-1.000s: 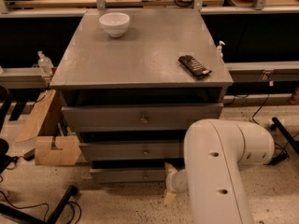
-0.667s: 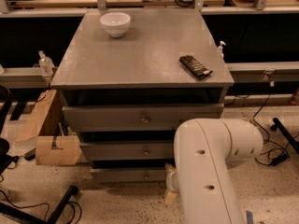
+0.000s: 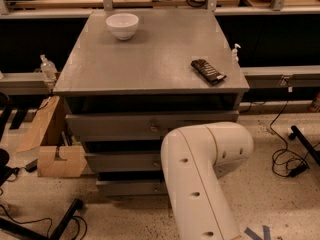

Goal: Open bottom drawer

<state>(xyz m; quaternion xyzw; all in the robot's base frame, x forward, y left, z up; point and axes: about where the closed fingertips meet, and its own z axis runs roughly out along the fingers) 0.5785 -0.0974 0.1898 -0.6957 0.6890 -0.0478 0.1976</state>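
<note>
- Camera view has the slim grey bottom drawer (image 3: 129, 187) lowest in the grey metal cabinet (image 3: 150, 64), just above the speckled floor. Its front looks pushed in, and its right part is hidden by the bulky white robot arm (image 3: 200, 174).
- The gripper is out of sight, somewhere behind that arm and low before the cabinet. Whether it is released or clenched cannot be told.
- Step in hand, as I judge it: the reach to the drawer's knob, with the pull not yet begun.
- The next move calls for a firm hold on the small knob, then a straight, level pull away from the cabinet.
- Drawers: three, counting the taller grey middle drawer (image 3: 122, 161) and grey top drawer (image 3: 115, 125).
- On the cabinet top: one white round bowl (image 3: 122, 25) and one dark flat packet (image 3: 208, 71), well apart.
- Beside the cabinet: two small clear bottles (image 3: 47, 66) (image 3: 234, 51), one on each side, and one brown cardboard box (image 3: 55, 160) at the left.
</note>
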